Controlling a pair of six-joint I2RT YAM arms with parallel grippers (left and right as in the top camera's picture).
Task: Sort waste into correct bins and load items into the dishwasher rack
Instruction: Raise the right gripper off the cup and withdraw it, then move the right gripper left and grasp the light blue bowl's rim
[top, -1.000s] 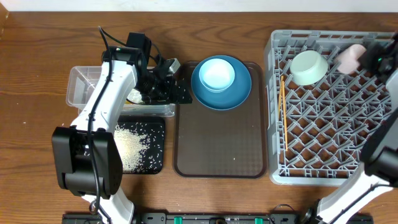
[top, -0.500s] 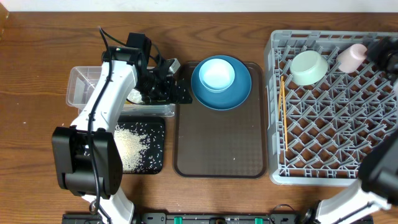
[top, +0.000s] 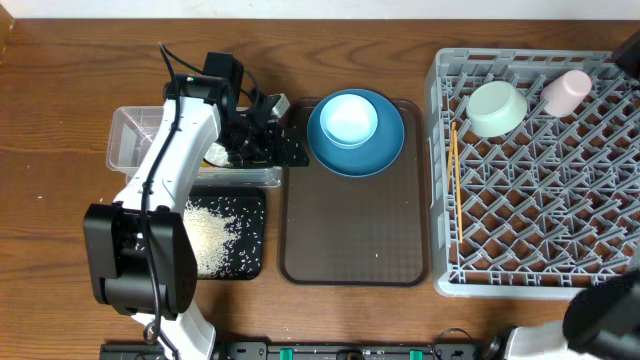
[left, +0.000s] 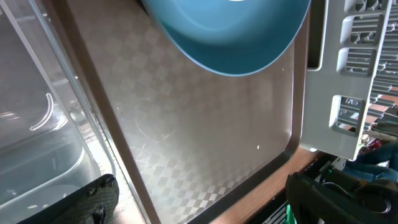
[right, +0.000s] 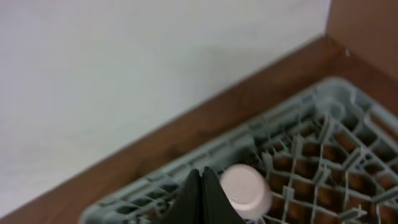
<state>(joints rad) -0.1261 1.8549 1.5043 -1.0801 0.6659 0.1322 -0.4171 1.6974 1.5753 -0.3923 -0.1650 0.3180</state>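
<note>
dishwasher rack (top: 438, 200) | pink cup (top: 566, 92) in far corner | left gripper (left: 214, 198) spread wide, empty | right gripper (right: 202, 196) pressed together, empty

Wooden table (top: 60, 120) bears 4 things: clear tub (top: 124, 120), black tray (top: 256, 262), brown tray (top: 350, 235) (central), grey rack (top: 540, 205).

A brown wooden table with a dark, streaky grain (top: 60, 90) filled nearly the whole overhead view. Along its far edge ran a plain white wall (right: 124, 62), bare and matt, meeting the tabletop in a straight line. In the right wrist view a brown wooden panel (right: 367, 31) rose beside that wall. The light was soft and even, leaving only faint shadows on the wood.
</note>
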